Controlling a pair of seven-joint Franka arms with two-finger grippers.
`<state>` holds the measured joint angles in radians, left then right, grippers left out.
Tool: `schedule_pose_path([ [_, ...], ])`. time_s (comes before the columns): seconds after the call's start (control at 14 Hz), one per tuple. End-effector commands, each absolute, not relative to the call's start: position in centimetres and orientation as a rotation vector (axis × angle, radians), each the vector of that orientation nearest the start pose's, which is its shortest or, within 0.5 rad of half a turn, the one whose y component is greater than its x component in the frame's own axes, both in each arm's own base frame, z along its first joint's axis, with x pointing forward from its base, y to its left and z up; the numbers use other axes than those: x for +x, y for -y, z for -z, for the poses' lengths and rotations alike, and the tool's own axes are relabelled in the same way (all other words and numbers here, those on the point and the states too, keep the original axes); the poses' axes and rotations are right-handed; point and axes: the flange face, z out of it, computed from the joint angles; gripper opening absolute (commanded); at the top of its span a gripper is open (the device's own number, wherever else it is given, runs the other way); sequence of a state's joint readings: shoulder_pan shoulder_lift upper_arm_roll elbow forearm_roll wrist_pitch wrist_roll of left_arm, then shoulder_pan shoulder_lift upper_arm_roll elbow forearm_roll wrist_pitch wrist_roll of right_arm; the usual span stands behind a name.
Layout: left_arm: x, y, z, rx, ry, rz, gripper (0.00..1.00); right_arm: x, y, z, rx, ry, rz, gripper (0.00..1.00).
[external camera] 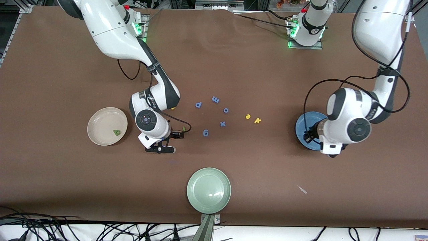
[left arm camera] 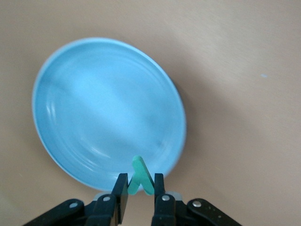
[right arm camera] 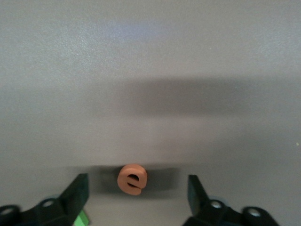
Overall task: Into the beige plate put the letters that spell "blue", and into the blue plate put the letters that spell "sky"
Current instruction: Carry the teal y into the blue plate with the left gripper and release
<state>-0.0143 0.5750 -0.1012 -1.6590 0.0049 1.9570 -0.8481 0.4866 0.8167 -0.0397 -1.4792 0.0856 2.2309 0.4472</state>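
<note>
My left gripper (left arm camera: 140, 182) hangs over the rim of the blue plate (left arm camera: 103, 108), shut on the teal y (left arm camera: 141, 172). In the front view this gripper (external camera: 309, 135) covers part of the blue plate (external camera: 302, 124). My right gripper (right arm camera: 138, 188) is low over the table beside the beige plate (external camera: 100, 134), open, with the orange e (right arm camera: 132, 178) lying between its jaws, untouched. A green letter (right arm camera: 83, 219) shows by one finger. The green b (external camera: 117, 133) lies in the beige plate. Yellow s (external camera: 247, 116) and yellow k (external camera: 257, 121) lie mid-table. In the front view the right gripper (external camera: 160, 148) hides the e.
Several blue letters (external camera: 215, 99) are scattered in the middle of the table. A pale green plate (external camera: 209, 190) sits near the front edge. A bit of yellow (external camera: 173, 108) peeks from under the right arm's wrist.
</note>
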Motion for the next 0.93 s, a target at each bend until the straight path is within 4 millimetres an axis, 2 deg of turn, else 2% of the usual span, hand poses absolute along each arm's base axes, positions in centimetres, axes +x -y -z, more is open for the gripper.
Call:
schedule_pose_path([
  [0.0,63.1,6.1,-23.2,-2.819,0.996,-0.463,0.07,63.8,-32.3,-18.0,-3.118,-0.09,-0.118,0.78],
  [0.14,62.4,5.5,-20.6,-2.848,0.916,-0.498,0.12,63.6,-32.3,-17.6,-3.121,-0.088,-0.128,0.67],
  [0.21,62.2,4.5,-19.7,-2.866,0.913,-0.482,0.24,63.5,-32.5,-17.5,-3.122,-0.086,-0.131,0.62],
  [0.29,62.1,3.6,-19.6,-2.879,0.902,-0.478,0.62,63.5,-32.5,-17.5,-3.122,-0.083,-0.131,0.53],
  [0.36,62.3,3.5,-20.3,-2.888,0.899,-0.47,0.96,63.5,-32.5,-17.5,-3.122,-0.081,-0.131,0.45],
  [0.43,62.4,3.7,-20.9,-2.884,0.908,-0.474,1.0,63.5,-32.5,-17.5,-3.122,-0.081,-0.131,0.38],
  [0.5,62.5,3.8,-21.7,-2.884,0.917,-0.474,1.0,63.5,-32.5,-17.5,-3.122,-0.081,-0.131,0.3],
  [0.64,63.1,5.0,-25.1,-2.898,0.911,-0.443,1.0,63.5,-32.5,-17.5,-3.122,-0.088,-0.129,0.19],
  [0.86,64.3,8.9,-31.8,-2.943,0.857,-0.415,1.0,63.8,-32.4,-18.3,-3.117,-0.08,-0.116,0.12],
])
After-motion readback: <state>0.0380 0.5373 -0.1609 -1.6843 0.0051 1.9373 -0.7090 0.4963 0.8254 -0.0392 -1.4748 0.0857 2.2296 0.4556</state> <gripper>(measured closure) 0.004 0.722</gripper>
